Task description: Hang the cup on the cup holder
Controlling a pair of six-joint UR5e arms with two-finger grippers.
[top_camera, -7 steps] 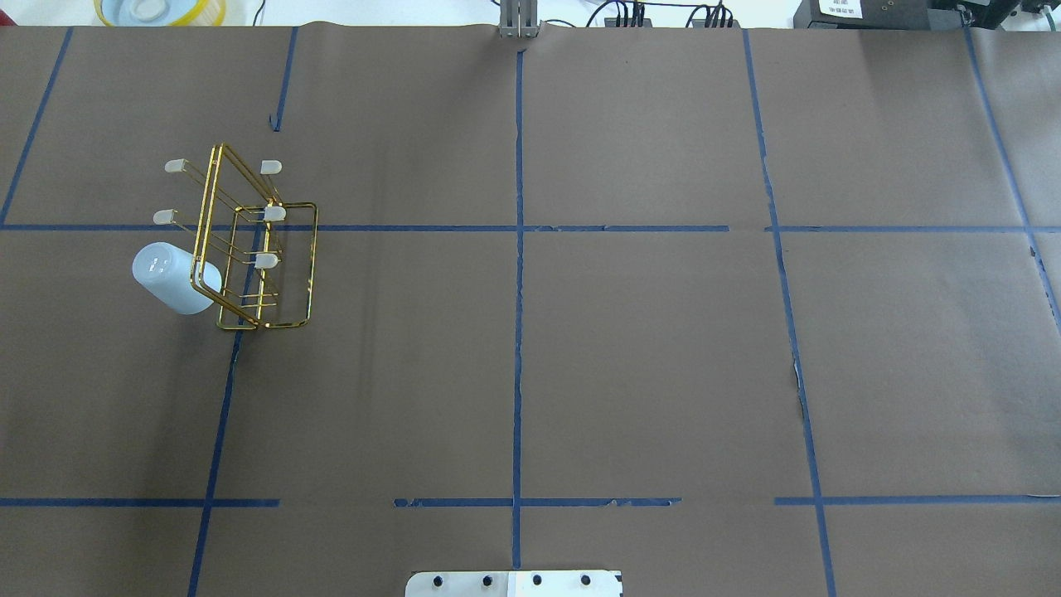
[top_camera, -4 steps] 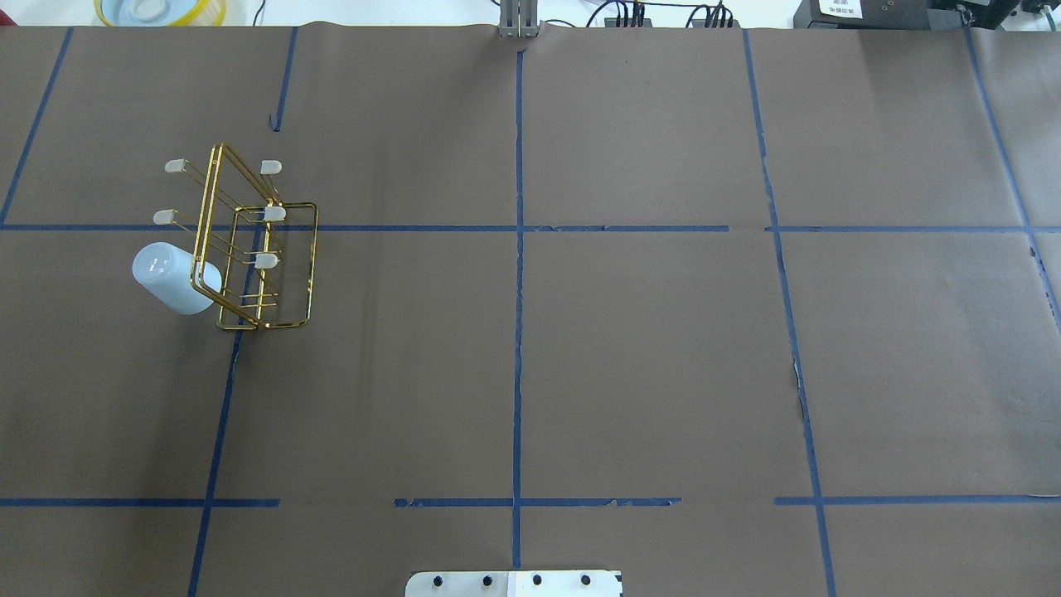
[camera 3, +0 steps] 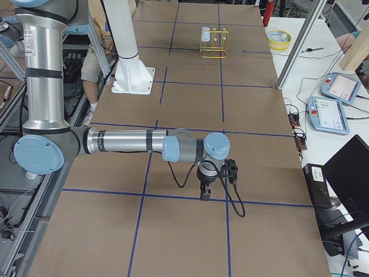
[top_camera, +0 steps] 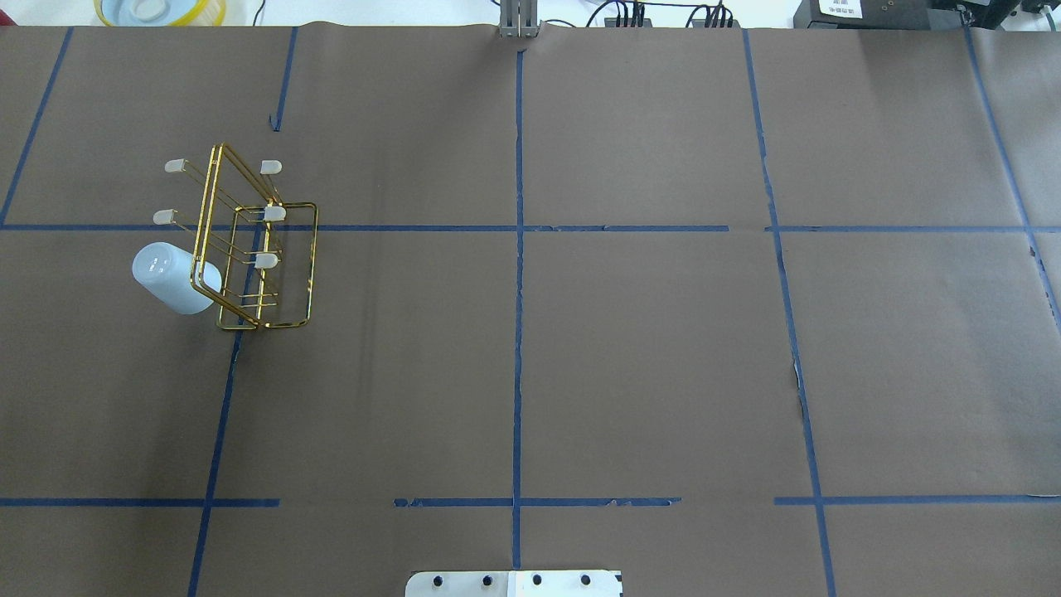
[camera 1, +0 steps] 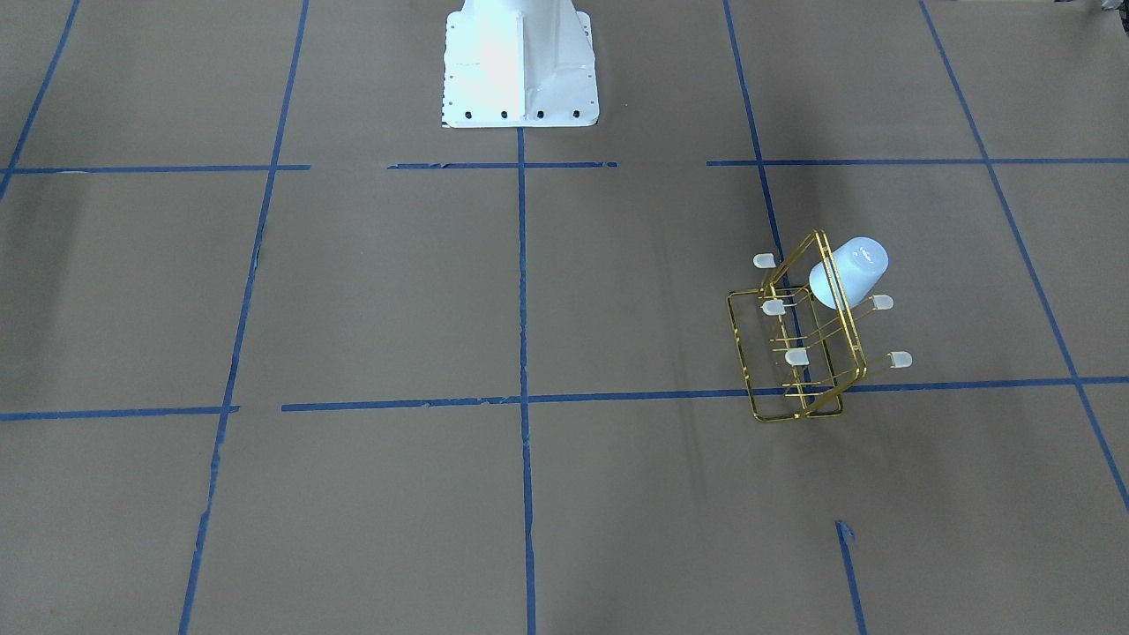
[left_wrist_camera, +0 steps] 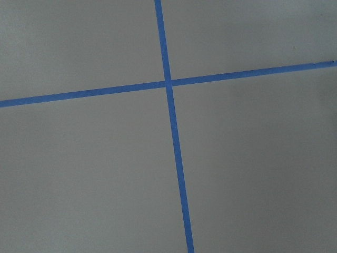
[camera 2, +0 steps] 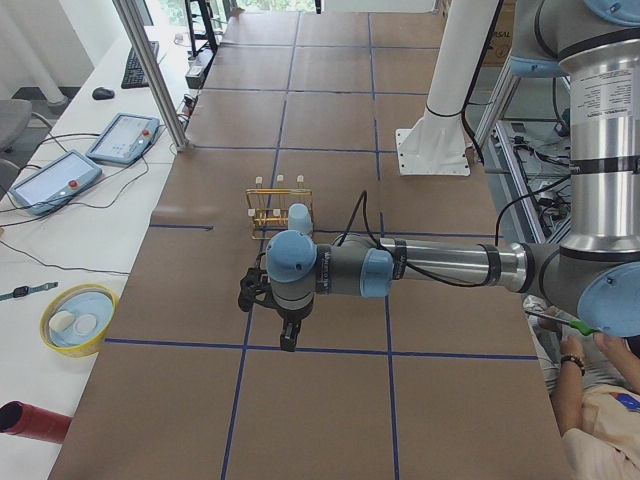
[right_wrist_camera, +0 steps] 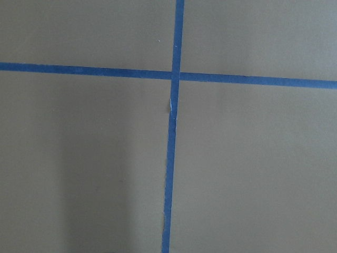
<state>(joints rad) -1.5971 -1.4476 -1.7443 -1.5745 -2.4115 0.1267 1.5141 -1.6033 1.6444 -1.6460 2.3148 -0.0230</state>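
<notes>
I see the cup slipped over a prong of the cup holder, well apart from both arms' fingers, so the hanging looks done. I cannot tell whether the left fingers or right fingers are apart or together.

Blue tape lines grid a brown-papered table, a yellow bowl at eleven o'clock beyond its edge.

Glossy gold-wire cup holder; smooth plastic cup
</notes>
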